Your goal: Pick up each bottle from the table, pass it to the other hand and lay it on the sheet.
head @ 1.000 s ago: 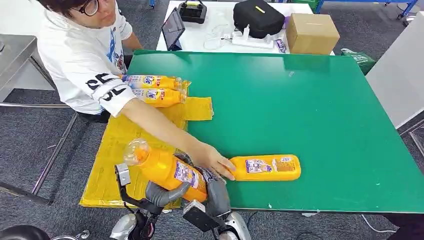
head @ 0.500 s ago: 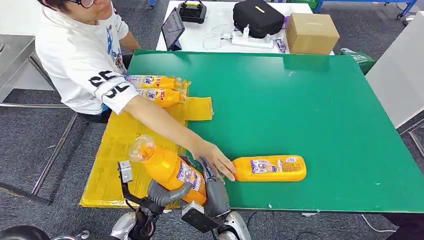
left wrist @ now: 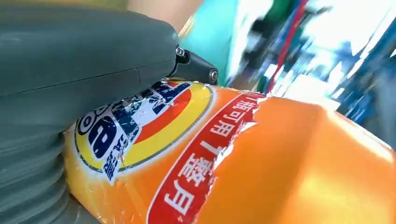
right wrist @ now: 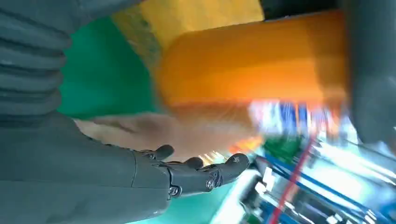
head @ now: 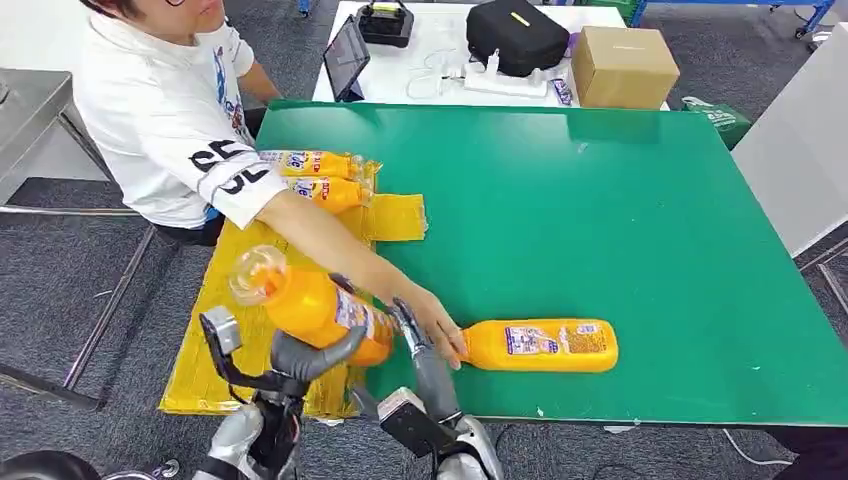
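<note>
Left hand point(head: 305, 352) grips an orange bottle point(head: 310, 305), held tilted above the yellow sheet's point(head: 225, 300) near edge; right hand point(head: 425, 352) w/ fingers spread, holding nothing, beside it; a person's hand point(head: 435, 322) touches a 2nd bottle point(head: 545, 345) lying on the green worktop point(head: 620, 230) right of the sheet; two more bottles point(head: 315, 178) lie at the sheet's far end.

A person's forearm point(head: 330, 245) crosses the yellow sheet point(head: 230, 300) diagonally, its hand point(head: 437, 322) touching the bottle lying on the worktop point(head: 541, 345). Two bottles point(head: 315, 178) occupy the sheet's far end. The sheet's near-left part is open. The green worktop point(head: 620, 220) right of the forearm is clear apart from the bottle the hand touches.
</note>
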`<control>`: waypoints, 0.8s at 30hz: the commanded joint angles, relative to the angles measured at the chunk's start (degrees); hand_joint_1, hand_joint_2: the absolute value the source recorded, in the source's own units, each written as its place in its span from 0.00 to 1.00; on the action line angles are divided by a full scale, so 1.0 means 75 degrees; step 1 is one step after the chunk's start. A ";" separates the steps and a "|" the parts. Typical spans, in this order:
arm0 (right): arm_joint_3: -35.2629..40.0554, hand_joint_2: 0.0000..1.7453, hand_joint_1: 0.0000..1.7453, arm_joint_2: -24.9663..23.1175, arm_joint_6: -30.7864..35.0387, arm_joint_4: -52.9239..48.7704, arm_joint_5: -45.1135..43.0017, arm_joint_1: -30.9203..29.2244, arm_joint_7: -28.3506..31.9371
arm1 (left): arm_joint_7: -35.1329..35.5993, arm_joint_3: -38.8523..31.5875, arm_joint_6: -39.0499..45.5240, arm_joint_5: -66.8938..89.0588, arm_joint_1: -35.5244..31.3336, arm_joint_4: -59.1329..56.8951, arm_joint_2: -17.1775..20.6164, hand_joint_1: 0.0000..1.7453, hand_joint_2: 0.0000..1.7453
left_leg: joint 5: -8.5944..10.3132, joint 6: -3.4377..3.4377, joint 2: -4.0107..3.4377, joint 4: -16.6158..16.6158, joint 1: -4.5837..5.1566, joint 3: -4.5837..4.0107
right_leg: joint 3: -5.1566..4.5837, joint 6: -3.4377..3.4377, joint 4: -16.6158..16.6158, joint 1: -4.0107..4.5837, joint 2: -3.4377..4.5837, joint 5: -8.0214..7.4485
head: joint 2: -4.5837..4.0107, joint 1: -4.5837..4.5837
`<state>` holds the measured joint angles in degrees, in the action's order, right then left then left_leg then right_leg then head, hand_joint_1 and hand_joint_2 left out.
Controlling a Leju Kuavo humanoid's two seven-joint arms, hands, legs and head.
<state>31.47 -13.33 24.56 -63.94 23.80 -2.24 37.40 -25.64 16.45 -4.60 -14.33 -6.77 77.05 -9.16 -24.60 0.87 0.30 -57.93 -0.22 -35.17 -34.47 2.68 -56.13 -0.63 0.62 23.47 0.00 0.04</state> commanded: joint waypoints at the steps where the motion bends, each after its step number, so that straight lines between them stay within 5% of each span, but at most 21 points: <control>1: -0.0832 0.00 0.00 0.0303 0.0034 -0.3179 -0.0599 0.0446 0.0143 | -0.0479 -0.1294 0.2115 0.1733 -0.1367 0.0768 -0.0057 1.00 1.00 | -0.0002 -0.0004 0.0023 -0.0022 -0.0008 -0.0016 | -0.0003 -0.0008 -0.0017 0.0009 -0.0032 0.0009 | 0.0000 0.0000; 6: -0.1294 0.00 0.00 0.0228 0.0756 -0.4154 -0.0854 0.0567 0.0347 | -0.0418 -0.1670 0.3375 0.3322 -0.1937 0.0147 0.0102 1.00 1.00 | 0.0001 -0.0007 0.0025 -0.0011 -0.0007 0.0003 | 0.0017 -0.0010 -0.0008 0.0008 -0.0033 0.0011 | 0.0000 0.0000; 13: -0.1660 0.00 0.00 0.0206 0.1401 -0.4641 -0.1414 0.0486 0.0347 | 0.0276 -0.1660 0.5402 0.8136 -0.2925 -0.3335 0.0760 1.00 1.00 | 0.0011 -0.0008 0.0015 0.0010 0.0001 0.0025 | 0.0032 -0.0009 0.0006 0.0000 -0.0020 0.0001 | 0.0000 0.0000; 19: -0.1736 0.00 0.00 0.0483 0.1872 -0.5185 -0.1747 0.0498 0.0347 | 0.0690 -0.0854 0.4737 1.0263 -0.3343 -0.5548 0.1371 1.00 1.00 | 0.0007 -0.0010 0.0010 0.0015 0.0000 0.0045 | 0.0048 -0.0013 0.0010 0.0002 -0.0020 0.0005 | 0.0000 -0.0003; 24: -0.1893 0.00 0.00 0.0524 0.1705 -0.5150 -0.1928 0.0461 0.0347 | 0.0716 -0.0494 0.4512 1.0805 -0.3360 -0.5844 0.1621 1.00 1.00 | 0.0006 -0.0008 -0.0005 0.0008 0.0000 0.0026 | 0.0024 -0.0007 0.0004 0.0001 -0.0008 0.0002 | 0.0000 0.0000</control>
<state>20.98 -12.13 38.29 -99.91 11.76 2.02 40.04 -20.94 5.44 32.45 59.42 -25.98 53.98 -3.36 -24.52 0.82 0.22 -57.93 -0.22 -35.16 -34.50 2.67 -56.16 -0.63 0.63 23.44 0.00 0.04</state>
